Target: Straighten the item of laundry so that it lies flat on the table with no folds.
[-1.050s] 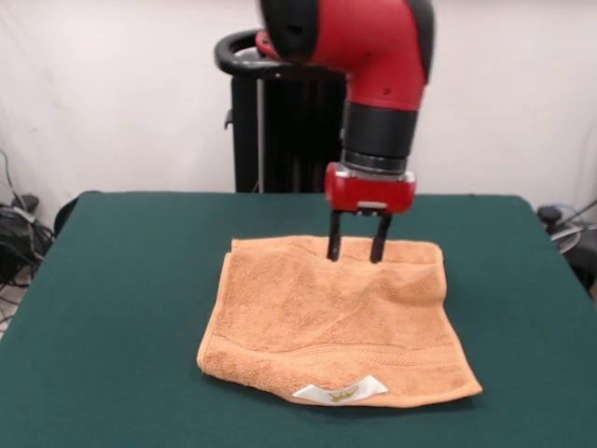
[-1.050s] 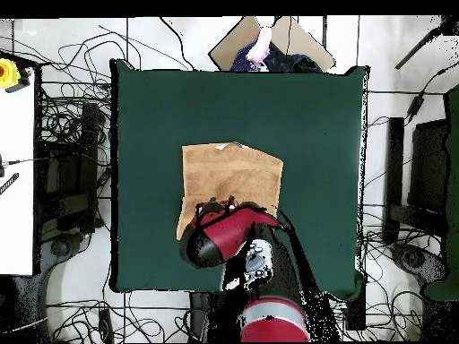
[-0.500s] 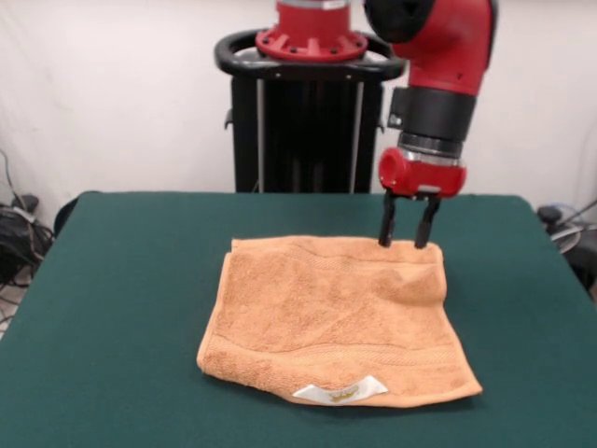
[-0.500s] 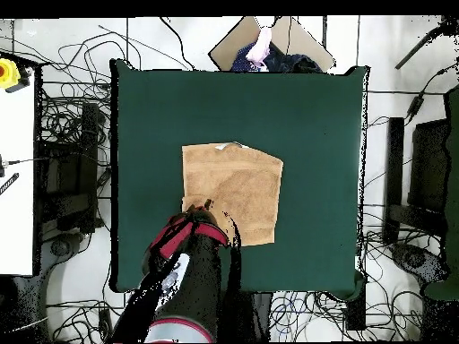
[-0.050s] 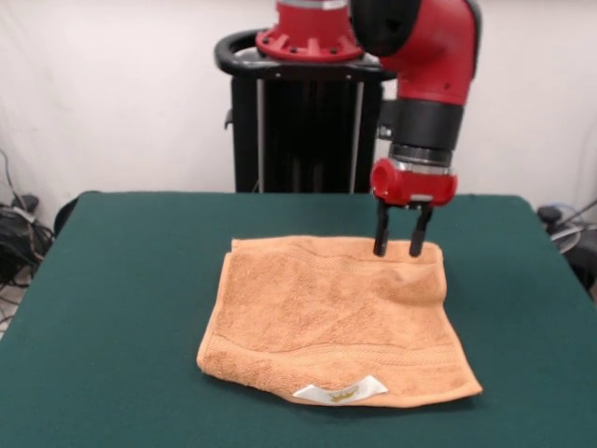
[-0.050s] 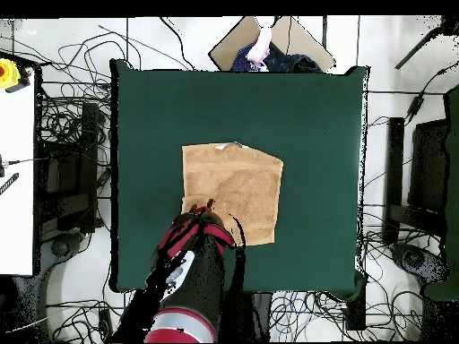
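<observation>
One item of laundry (image 5: 336, 322), a small orange-tan terry towel, is lying in the middle of the dark green worktop (image 5: 112, 308), filling the lower centre of the front view and sitting a little left of centre in the overhead view (image 6: 231, 192).

Judging by its nap and the way it is sagging into soft wrinkles, it is looking light, limp and a little grippy against the felt-like cover; it is likely to drape from any pinch point and drag rather than slide freely. Nothing about it is looking fragile. A corner or a hemmed edge is probably the best place to take hold, since thick doubled cloth there is giving the jaws something to close on.

Reading it from left to right in the front view: its left edge is running slightly slanted, a woven band is crossing near the lower edge, and a small white label (image 5: 340, 391) is poking out at the lower middle. Toward the right, faint diagonal creases are showing, and the upper right corner is looking rumpled, so it is not yet fully flat.

At the upper right, the gripper (image 5: 403, 252) is hanging with its jaws parted and empty, tips at or just above the towel's far edge; contact is hard to tell.
</observation>
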